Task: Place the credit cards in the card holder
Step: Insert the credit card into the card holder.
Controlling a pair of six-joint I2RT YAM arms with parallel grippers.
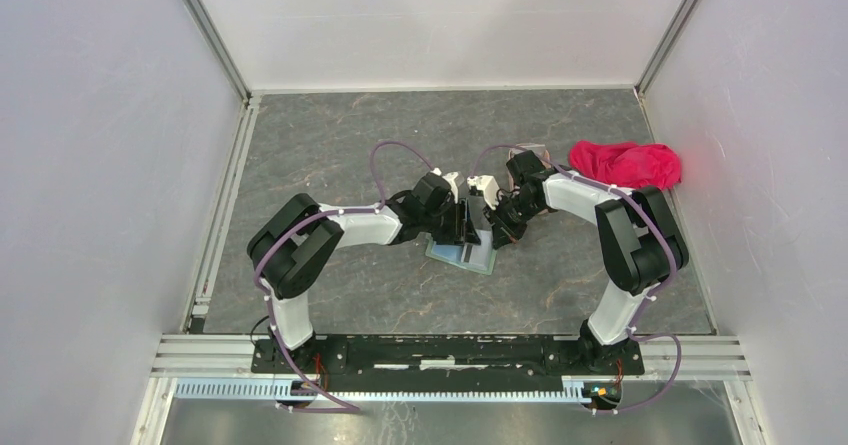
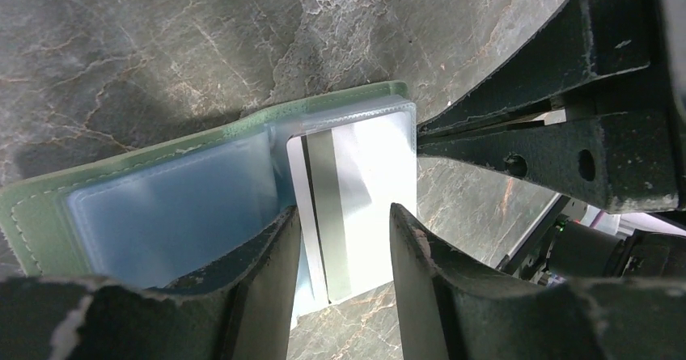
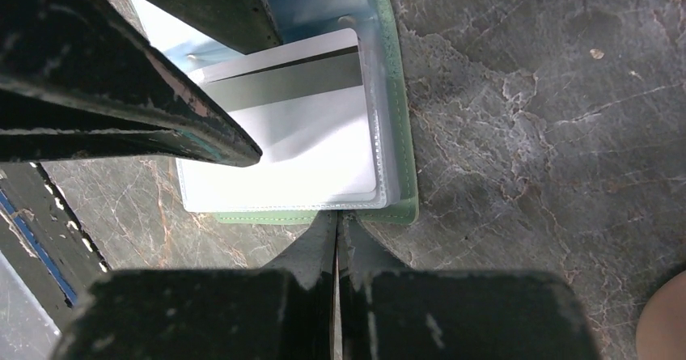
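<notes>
The card holder (image 1: 462, 254) lies open on the table between both arms; it is sage-green with pale blue pockets (image 2: 162, 206). A whitish credit card (image 2: 356, 214) with a dark stripe lies at its clear right-hand pocket, and it also shows in the right wrist view (image 3: 299, 150). My left gripper (image 2: 340, 247) is open, with one finger on each side of the card, just above it. My right gripper (image 3: 336, 222) is shut, its tips at the clear pocket's rim. The other cards are out of view.
A red-pink cloth (image 1: 625, 163) lies at the back right near the wall. A pinkish-brown rounded edge (image 3: 667, 315) shows at the lower right of the right wrist view. White walls and metal rails enclose the grey stone table (image 1: 350, 135).
</notes>
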